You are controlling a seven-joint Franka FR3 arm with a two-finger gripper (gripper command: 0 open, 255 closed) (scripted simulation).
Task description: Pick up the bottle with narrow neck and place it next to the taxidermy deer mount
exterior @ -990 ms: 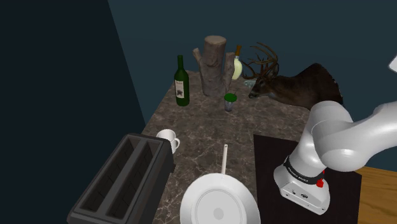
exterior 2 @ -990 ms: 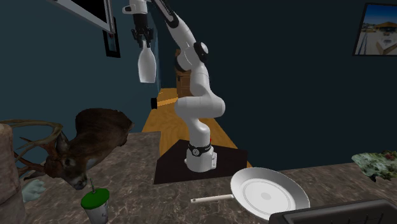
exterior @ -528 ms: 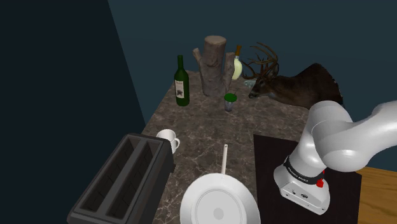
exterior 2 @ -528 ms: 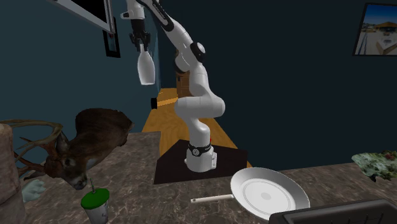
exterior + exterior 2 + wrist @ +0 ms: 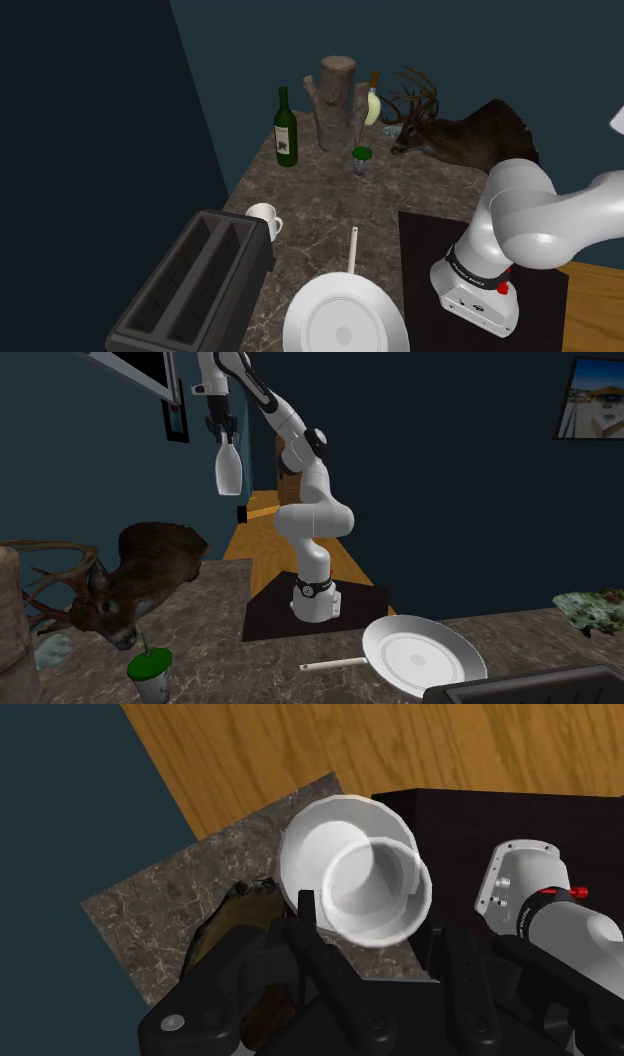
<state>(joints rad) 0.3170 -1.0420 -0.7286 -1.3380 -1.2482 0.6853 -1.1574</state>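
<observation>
The white bottle (image 5: 228,470) is held off the desk (image 5: 250,662), high in the air. The jaws are closed on its narrow neck, and the body hangs straight below them. Its long axis is upright, neck uppermost. In the wrist view the bottle (image 5: 352,874) is seen end-on between the two black fingers, with its wide base farthest from the camera.

The deer mount (image 5: 140,577) lies on the desk, well below the bottle and toward the second exterior view's left. In the shoulder view the mount (image 5: 455,135) is at the far end of the desk, beside a wooden stump (image 5: 335,90).

The placing step is judged not yet begun. The coming move is judged to call for a long descent toward the second exterior view's left, with the long axis kept upright. A green-lidded cup (image 5: 150,670) stands near the mount's muzzle, so bare desk beside the mount is to be chosen.
</observation>
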